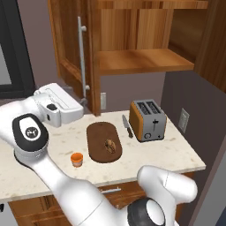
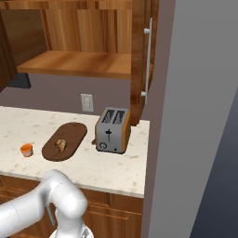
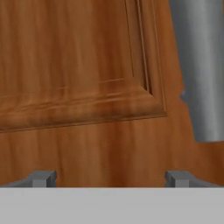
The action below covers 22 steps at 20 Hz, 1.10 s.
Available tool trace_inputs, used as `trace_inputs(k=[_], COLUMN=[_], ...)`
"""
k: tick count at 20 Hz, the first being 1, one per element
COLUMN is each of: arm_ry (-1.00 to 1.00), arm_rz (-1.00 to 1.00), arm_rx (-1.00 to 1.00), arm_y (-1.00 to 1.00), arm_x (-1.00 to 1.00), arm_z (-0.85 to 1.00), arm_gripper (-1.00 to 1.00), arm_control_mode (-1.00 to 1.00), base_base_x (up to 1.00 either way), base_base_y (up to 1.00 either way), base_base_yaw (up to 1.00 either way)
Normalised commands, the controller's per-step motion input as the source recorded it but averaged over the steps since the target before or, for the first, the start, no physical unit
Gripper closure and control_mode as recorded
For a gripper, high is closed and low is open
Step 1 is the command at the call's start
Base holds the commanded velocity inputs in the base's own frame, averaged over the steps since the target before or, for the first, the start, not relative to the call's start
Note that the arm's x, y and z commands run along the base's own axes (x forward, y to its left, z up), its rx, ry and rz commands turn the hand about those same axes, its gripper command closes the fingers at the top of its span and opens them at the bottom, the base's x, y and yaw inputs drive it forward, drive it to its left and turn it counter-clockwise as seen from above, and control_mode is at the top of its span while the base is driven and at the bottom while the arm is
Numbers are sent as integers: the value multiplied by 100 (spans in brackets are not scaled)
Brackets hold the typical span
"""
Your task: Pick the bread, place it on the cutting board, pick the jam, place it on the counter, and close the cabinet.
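The bread [image 1: 110,145] lies on the dark oval cutting board [image 1: 103,141], also seen as bread [image 2: 61,145] on the board [image 2: 69,135]. The orange jam [image 1: 77,159] stands on the counter [image 1: 167,152] just left of the board; the jam [image 2: 26,149] is upright. The cabinet [image 1: 145,59] stands open, its left door [image 1: 68,39] swung out. My white hand [image 1: 56,106] sits low beside that door. In the hand view my gripper [image 3: 111,179] is open, its fingertips [image 3: 43,178] wide apart, facing the door's wooden panel [image 3: 74,65] close up, with nothing between them.
A silver and orange toaster [image 1: 148,119] stands right of the board, a knife [image 1: 127,126] between them. The door's silver bar handle [image 3: 201,65] is right of my fingers. The cabinet's right door [image 2: 139,56] hangs open by a grey wall [image 2: 195,116].
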Motion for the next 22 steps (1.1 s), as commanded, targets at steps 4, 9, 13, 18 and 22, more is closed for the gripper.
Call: trace_inputs(k=[4,9,13,18,22], arm_ry=[0,0,0,0,0], arm_rz=[10,9,8,7,7], arm_rx=[0,0,0,0,0], arm_y=[-38,-38,-33,-28,-25], arm_x=[0,1,8,10,18], arm_z=[0,0,0,0,0], arm_gripper=[-100,-100,-100,-100,-100], arm_control_mode=[-100,-100,-100,-100,-100], base_base_x=[0,0,0,0,0], base_base_y=[0,0,0,0,0], base_base_yaw=[0,0,0,0,0])
